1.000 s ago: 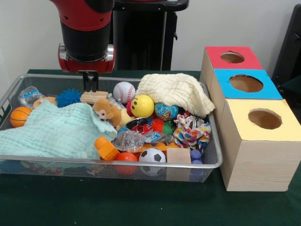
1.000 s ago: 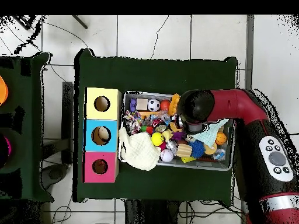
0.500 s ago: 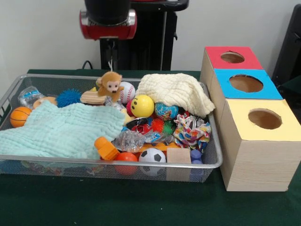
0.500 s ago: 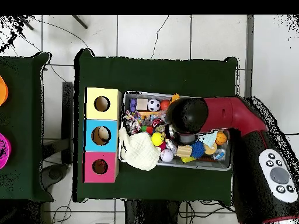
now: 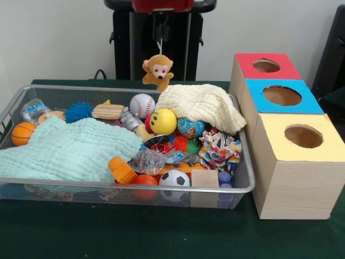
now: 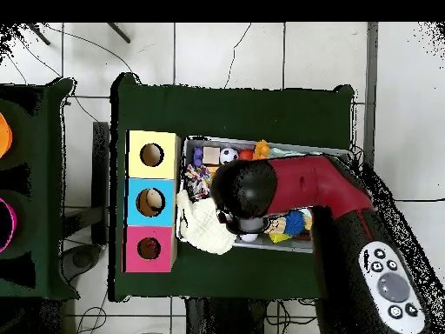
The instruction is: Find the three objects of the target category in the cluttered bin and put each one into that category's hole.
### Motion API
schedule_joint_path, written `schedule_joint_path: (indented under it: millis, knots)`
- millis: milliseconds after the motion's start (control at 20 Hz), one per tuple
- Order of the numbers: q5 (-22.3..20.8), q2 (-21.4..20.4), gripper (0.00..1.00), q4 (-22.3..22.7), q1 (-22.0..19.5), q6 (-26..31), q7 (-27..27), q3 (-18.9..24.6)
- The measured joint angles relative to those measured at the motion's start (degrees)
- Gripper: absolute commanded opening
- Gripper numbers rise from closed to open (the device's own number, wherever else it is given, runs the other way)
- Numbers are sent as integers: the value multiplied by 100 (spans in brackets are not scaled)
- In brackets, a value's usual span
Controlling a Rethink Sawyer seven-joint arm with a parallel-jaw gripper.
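My hand (image 5: pixel 159 28) is up high at the back of the worktop (image 5: pixel 161 237), pinched shut on the thin loop at the top of a small plush monkey (image 5: pixel 157 70). The monkey dangles free in the air, clear of everything below, above the far rim of the bin (image 5: pixel 135 186) and just beside the cream cloth (image 5: pixel 202 107) heaped in the bin's far right corner.

From overhead, my red arm (image 6: pixel 300 187) reaches across the bin and hides most of it, hand and monkey included.

The bin sits on the green worktop, full of clutter: a mint cloth (image 5: pixel 67 151) spread over its left half, a baseball (image 5: pixel 142 105), a yellow smiley ball (image 5: pixel 163 121), a soccer ball (image 5: pixel 174 178), a small basketball (image 5: pixel 22 133) and a blue spiky ball (image 5: pixel 79 111).

Just right of the bin stands a row of three wooden boxes, each with a round hole on top: the red box (image 5: pixel 267 66) farthest back, the blue box (image 5: pixel 281 96) in the middle and the yellow box (image 5: pixel 302 137) nearest the front camera.
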Motion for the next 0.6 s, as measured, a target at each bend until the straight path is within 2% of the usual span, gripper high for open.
schedule_joint_path:
  millis: [350,600]
  knots:
    - [470,-406,0,531,379,-230,4,-107]
    - [983,-730,0,1038,859,-546,67,-338]
